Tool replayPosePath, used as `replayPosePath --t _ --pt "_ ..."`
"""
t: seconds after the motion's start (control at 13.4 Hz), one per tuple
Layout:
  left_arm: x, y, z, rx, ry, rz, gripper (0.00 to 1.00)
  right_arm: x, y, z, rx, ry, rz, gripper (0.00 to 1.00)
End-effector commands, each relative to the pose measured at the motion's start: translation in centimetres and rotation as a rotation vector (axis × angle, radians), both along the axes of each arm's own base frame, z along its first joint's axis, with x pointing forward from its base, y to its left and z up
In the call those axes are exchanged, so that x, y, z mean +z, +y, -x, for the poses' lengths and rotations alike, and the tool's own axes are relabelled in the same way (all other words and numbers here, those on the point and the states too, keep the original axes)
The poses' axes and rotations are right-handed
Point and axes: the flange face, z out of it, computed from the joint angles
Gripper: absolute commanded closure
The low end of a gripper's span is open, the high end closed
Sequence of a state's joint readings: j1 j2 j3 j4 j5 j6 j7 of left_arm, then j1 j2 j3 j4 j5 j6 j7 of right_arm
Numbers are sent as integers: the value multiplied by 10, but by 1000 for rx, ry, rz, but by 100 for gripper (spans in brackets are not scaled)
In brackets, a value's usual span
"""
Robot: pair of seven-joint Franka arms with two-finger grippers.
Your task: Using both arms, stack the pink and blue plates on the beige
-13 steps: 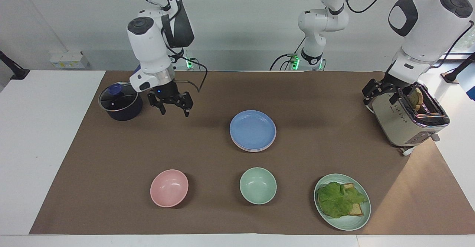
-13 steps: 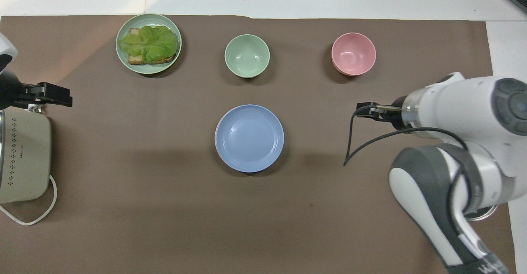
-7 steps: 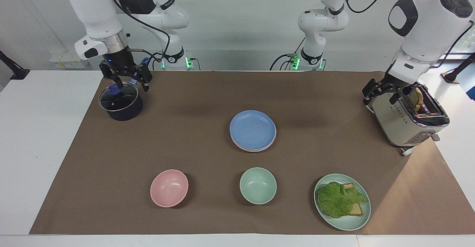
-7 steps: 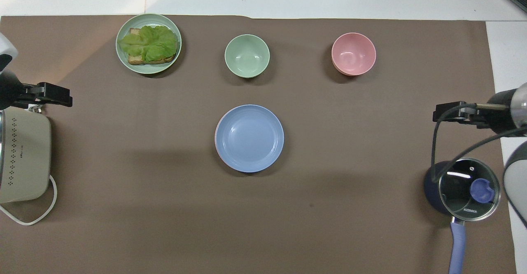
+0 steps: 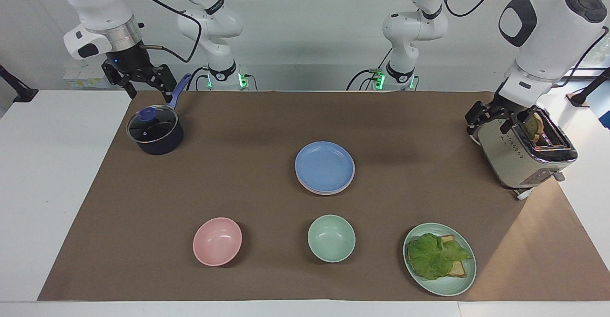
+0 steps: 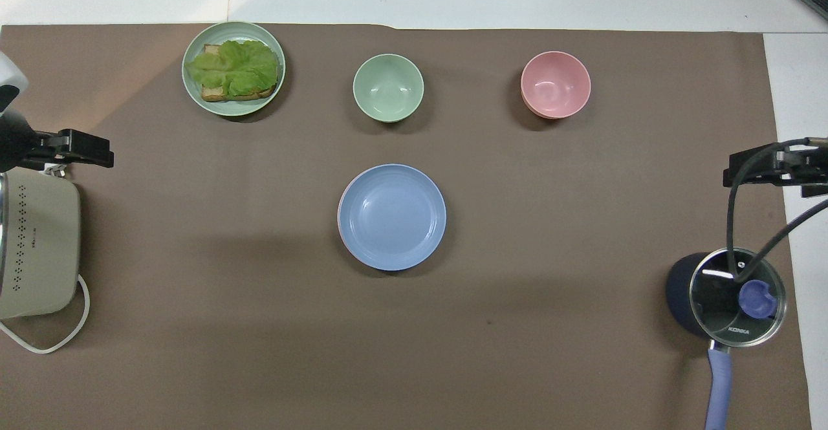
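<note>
- Since the stack already sits mid-bench with blue on top and a pink rim showing under it, I judge the stacking done; beige is not clearly visible beneath.
- Doing this step well means parking both arms clear without brushing anything.
- Right gripper, wide and empty, hangs off the pot's side away from the handle: best kept high.
- Left gripper, wide and empty, hangs beside the toaster, waiting.
- Count, going across the facing view: one pot, one pink bowl, one stack, one green bowl, one lettuce plate, one toaster.
</note>
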State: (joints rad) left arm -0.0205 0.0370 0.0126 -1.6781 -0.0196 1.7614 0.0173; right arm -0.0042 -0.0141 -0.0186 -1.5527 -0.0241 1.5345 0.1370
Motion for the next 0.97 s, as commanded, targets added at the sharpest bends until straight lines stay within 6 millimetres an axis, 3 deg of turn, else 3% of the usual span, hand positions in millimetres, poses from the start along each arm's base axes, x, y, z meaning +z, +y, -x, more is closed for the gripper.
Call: replayPosePath --t 0.0,0.9 --pt "3 2 -1 -7 8 -21 0 3 0 -4 19 25 21 0" --pt "3 2 -1 -7 8 -21 0 4 8 -3 36 13 8 0"
